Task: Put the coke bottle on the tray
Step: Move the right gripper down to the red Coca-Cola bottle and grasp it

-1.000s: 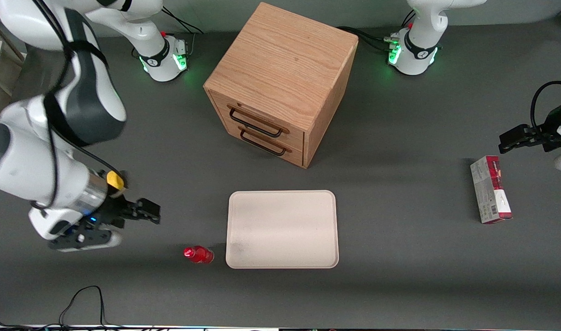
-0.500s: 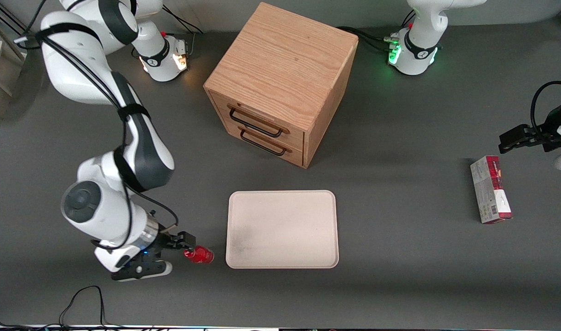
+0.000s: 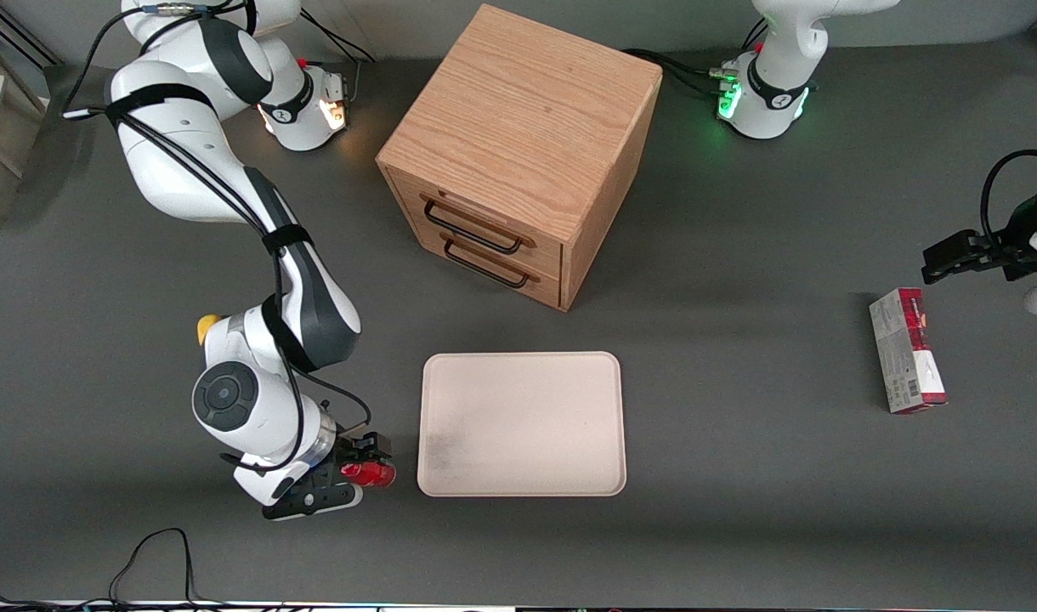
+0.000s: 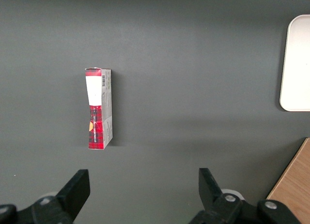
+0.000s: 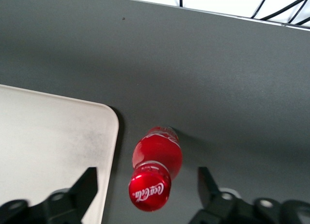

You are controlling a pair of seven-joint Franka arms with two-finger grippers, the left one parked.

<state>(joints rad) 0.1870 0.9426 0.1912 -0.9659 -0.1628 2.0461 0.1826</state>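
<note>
The coke bottle [image 3: 376, 474], small, glossy red with a red cap, stands upright on the dark table just beside the tray's corner nearest the front camera, toward the working arm's end. The pale beige tray [image 3: 523, 423] lies flat with nothing on it. My right gripper [image 3: 367, 460] is low over the bottle. In the right wrist view the bottle [image 5: 156, 161] stands between the gripper's [image 5: 147, 187] two fingers [image 5: 88, 185], which are spread wide and do not touch it. The tray's rounded corner [image 5: 58, 137] lies next to the bottle.
A wooden drawer cabinet [image 3: 518, 153] stands farther from the front camera than the tray. A red-and-white carton [image 3: 907, 350] lies toward the parked arm's end and shows in the left wrist view [image 4: 99, 108]. A yellow lump [image 3: 206, 324] peeks out by my arm. A black cable [image 3: 153, 552] loops near the table's front edge.
My right arm has swung in from the working arm's end and come down to the bottle. The open gripper now straddles it. The bottle and tray have not moved.
</note>
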